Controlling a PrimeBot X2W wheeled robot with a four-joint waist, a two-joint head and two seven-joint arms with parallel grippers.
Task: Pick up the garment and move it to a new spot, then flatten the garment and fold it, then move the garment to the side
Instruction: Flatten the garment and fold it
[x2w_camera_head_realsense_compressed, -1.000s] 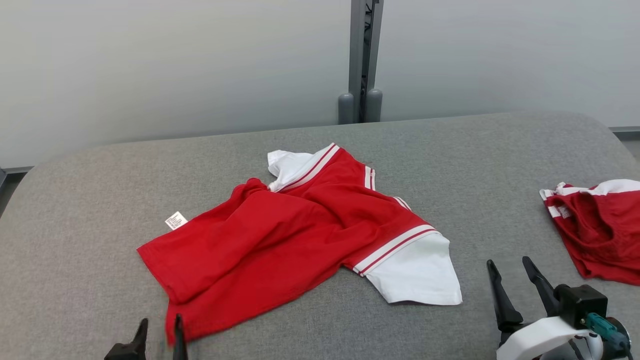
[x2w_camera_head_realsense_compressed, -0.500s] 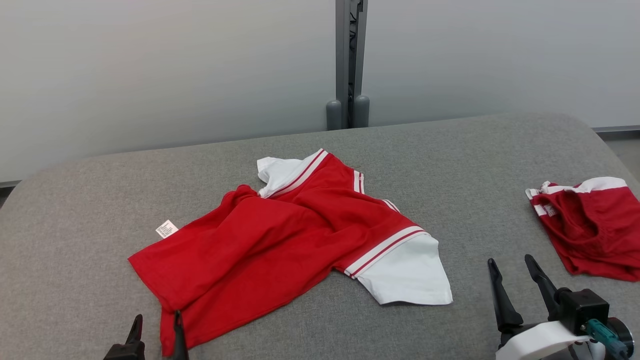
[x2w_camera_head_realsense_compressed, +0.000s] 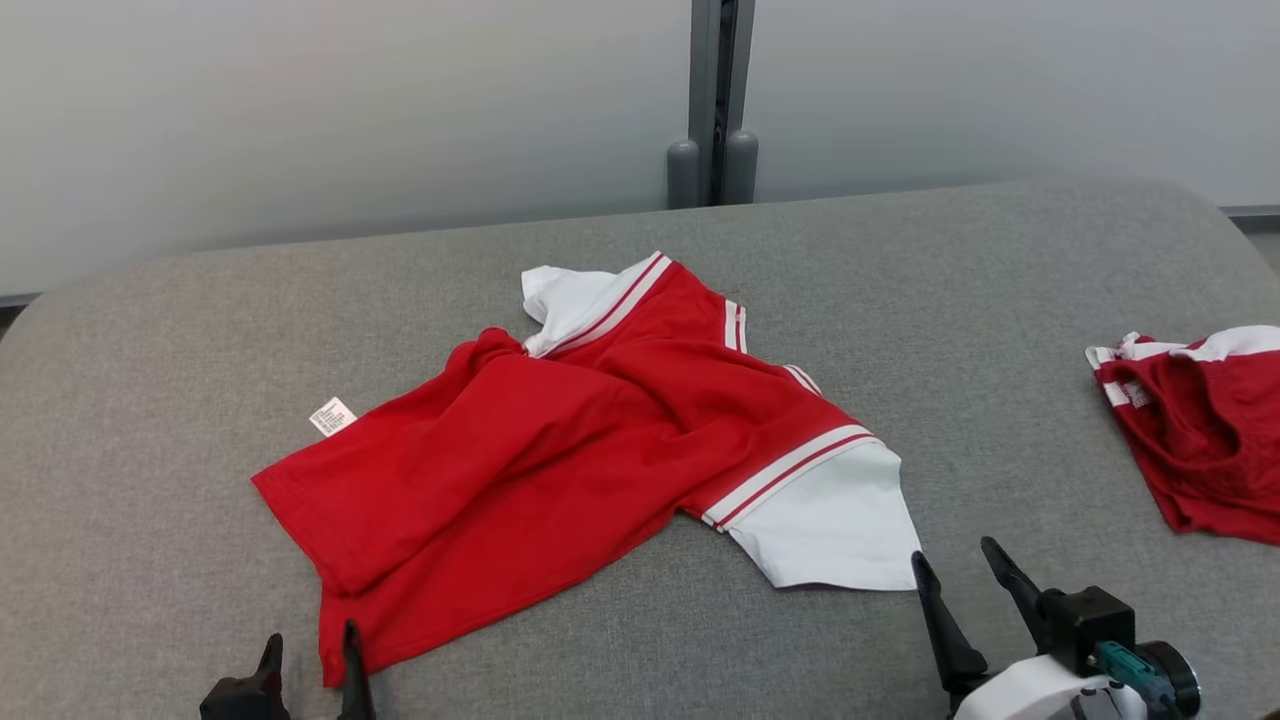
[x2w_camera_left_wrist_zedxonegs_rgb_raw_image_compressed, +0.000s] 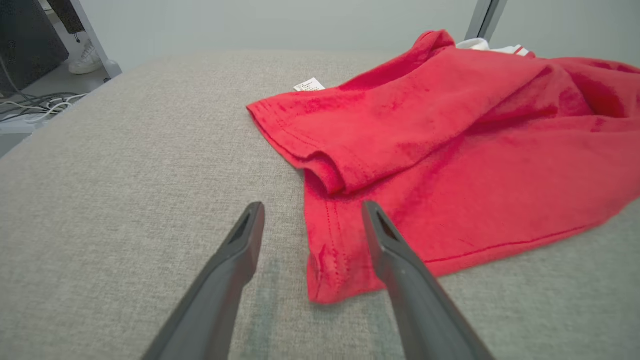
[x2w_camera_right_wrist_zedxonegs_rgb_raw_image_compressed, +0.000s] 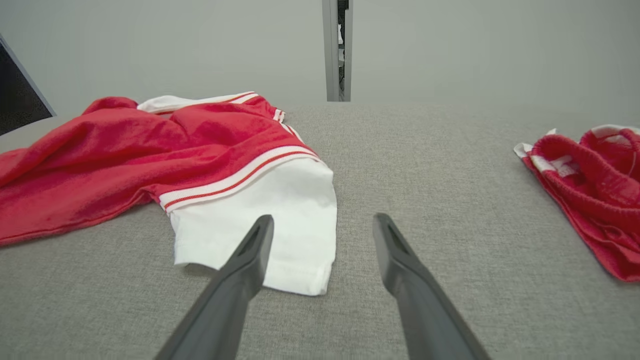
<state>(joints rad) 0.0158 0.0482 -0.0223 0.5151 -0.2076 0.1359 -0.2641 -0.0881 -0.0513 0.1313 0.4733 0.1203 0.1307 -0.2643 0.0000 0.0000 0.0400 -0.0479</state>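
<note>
Looking at the garment: lies rumpled and unfolded near the middle of the grey padded table, red body bunched in soft ridges and reaching toward the near left. Shows one white sleeve with red-striped trim flat at the near right, another white part at the far side, and a small white label poking out at the left edge. Moving out to the left gripper: stands low at the garment's near corner, jaws spread wide, gripping nothing. In the left wrist view, frames the red hem corner between the two dark fingers. Cannot tell whether either one touches the fabric. On to the right gripper: sits just beside the white sleeve's near edge, jaws likewise wide apart and empty. Farther right, well apart, finds a second red and white garment heaped at the table's edge. Behind the table, meets a pale wall and a grey post.
</note>
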